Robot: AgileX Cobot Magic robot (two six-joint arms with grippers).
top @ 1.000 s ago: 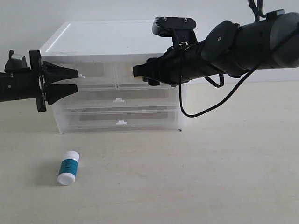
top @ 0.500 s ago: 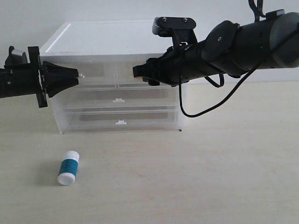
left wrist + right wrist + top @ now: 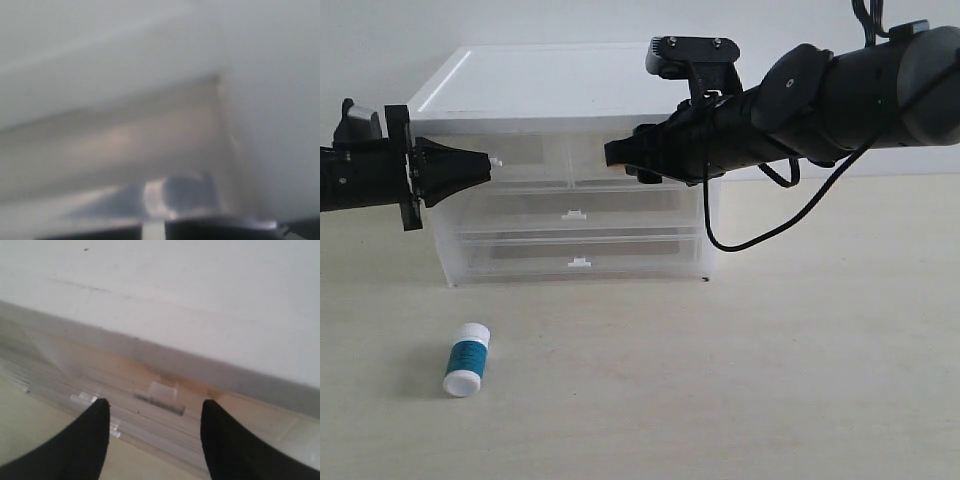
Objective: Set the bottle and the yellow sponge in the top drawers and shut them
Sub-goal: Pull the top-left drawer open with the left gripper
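Your left pincer is clenched at one tab of the top drawers, right pincer released; both unopened, bottle waiting on the surface.

The black left arm reaches in level from the scene's left edge, with its round wrist flange standing upright. The left gripper, two black pointed fingers, aims right with the jaws pressed together into a single tip. The left wrist view shows only a dark, blurred strip of it. The thick black right arm comes in from the upper right and slopes down toward the left. A black camera block sits on top of its wrist and a loose black cable hangs beneath. The right gripper points left, its two tapered black fingers standing well apart.
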